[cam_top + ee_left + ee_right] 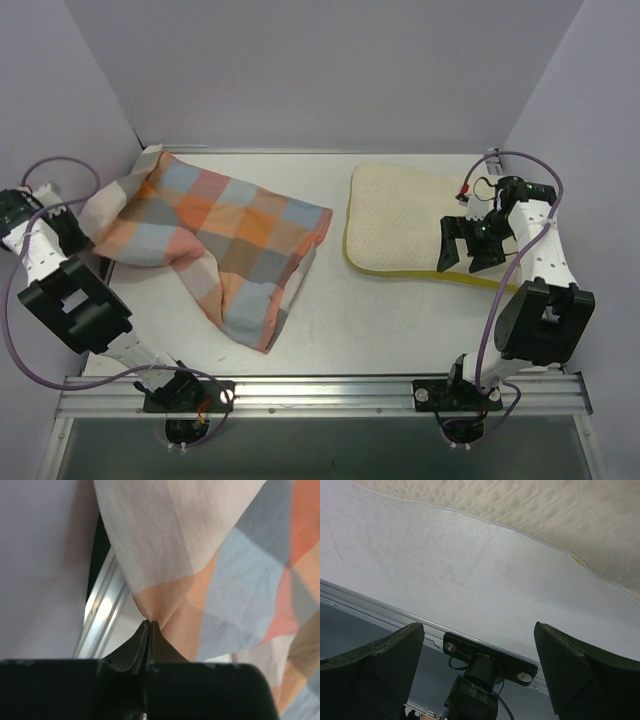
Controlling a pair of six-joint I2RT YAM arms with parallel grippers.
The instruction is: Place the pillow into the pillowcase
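The checked pillowcase lies crumpled on the left half of the table, its left corner lifted toward the side wall. My left gripper is shut on a pinch of the pillowcase fabric, which hangs in orange, blue and cream squares. The cream pillow with its yellow edge lies flat at the right. My right gripper hovers open over the pillow's near right part, nothing between its fingers. In the right wrist view the right gripper points back toward the table's front, with the pillow along the top.
An aluminium rail runs along the table's near edge, carrying both arm bases. Purple walls close in the left, back and right sides. Purple cables loop beside each arm. White tabletop shows between the pillowcase and the rail.
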